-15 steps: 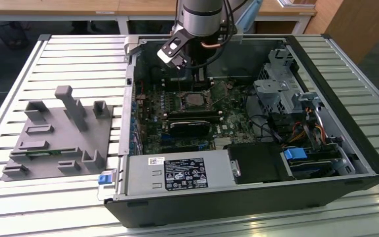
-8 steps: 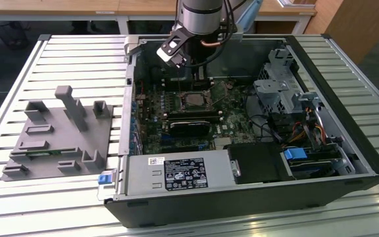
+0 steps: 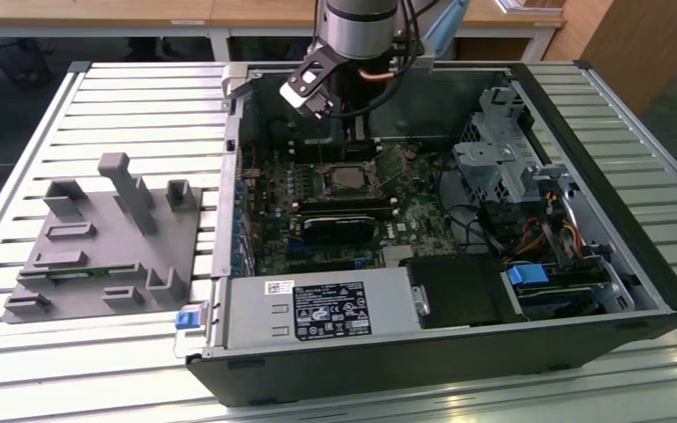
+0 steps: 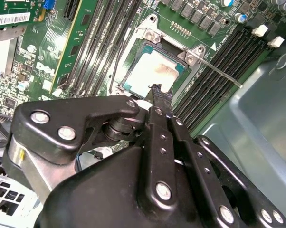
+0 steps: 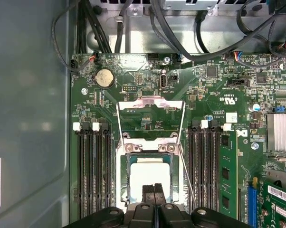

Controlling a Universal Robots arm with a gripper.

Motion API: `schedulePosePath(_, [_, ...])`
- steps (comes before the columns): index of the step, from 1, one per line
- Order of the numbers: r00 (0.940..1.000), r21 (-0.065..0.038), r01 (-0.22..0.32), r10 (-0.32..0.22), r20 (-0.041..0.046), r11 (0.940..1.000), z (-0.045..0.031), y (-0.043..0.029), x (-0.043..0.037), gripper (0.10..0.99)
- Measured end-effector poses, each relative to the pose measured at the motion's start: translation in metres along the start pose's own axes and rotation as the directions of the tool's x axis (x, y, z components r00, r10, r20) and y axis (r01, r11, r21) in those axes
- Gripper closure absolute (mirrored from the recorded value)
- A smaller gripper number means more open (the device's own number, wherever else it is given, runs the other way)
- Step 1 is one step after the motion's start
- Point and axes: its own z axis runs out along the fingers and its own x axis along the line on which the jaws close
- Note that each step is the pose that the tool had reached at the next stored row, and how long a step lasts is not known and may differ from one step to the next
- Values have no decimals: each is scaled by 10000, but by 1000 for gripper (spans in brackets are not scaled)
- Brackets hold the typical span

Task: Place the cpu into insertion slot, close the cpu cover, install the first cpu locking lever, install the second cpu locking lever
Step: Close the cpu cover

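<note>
Robotics lab or workshop: slatted metal bench (image 3: 138,97), open computer tower (image 3: 433,361), grey fixture (image 3: 92,256), wooden desks (image 3: 138,13) behind.

The exterior view looks down from afar on the computer case (image 3: 433,366). Both wrist views closely face its insertion slot (image 5: 150,159) (image 4: 151,45).

Landmark = insertion slot (image 5: 125,176), on the board inside the case (image 3: 433,366), case on the tabletop (image 3: 138,97). The cpu (image 5: 150,175) sits in the slot. The cpu cover (image 5: 150,101) is swung open, just off the slot on the side away from the claw (image 5: 154,191), which hangs over the slot's edge. Memory slots (image 5: 93,175) flank the slot on both sides. Fixture block (image 3: 103,247) is well apart from the slot, outside the case, at the exterior view's left.
</note>
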Motion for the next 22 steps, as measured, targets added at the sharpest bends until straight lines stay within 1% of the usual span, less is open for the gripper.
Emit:
schedulePosePath(15, [10000,0,0,0,1,10000,-82,2,1,965])
schedulePosePath(22, [10000,-1,0,0,2,10000,-135,3,2,965])
